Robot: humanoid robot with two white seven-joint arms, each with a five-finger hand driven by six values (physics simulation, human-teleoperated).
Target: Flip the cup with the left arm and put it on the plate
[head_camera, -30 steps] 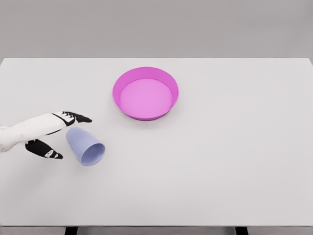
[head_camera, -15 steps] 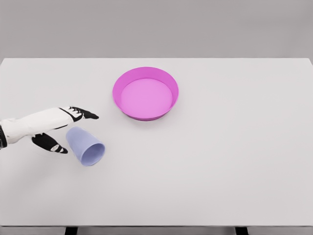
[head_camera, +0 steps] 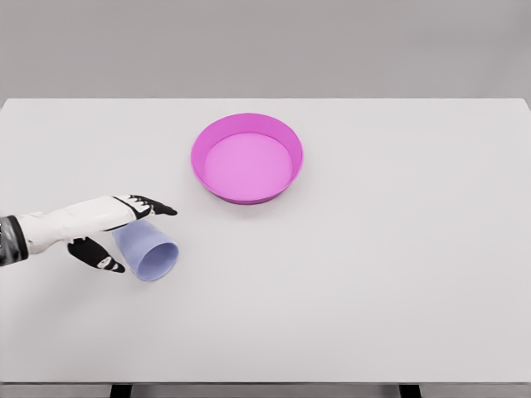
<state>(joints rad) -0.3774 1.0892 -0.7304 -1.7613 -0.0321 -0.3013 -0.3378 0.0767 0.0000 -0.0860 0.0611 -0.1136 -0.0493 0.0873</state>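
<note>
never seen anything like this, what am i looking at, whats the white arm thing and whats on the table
This is a simulator's render, seen from a camera on a humanoid robot's head, looking down at a white table. The white arm coming in from the left ends in the robot's left hand, with dark fingers spread around a pale blue cup that lies on its side. Nothing is gripped yet. Further back sits an empty pink plate with a raised rim. The right arm is out of view.
</note>
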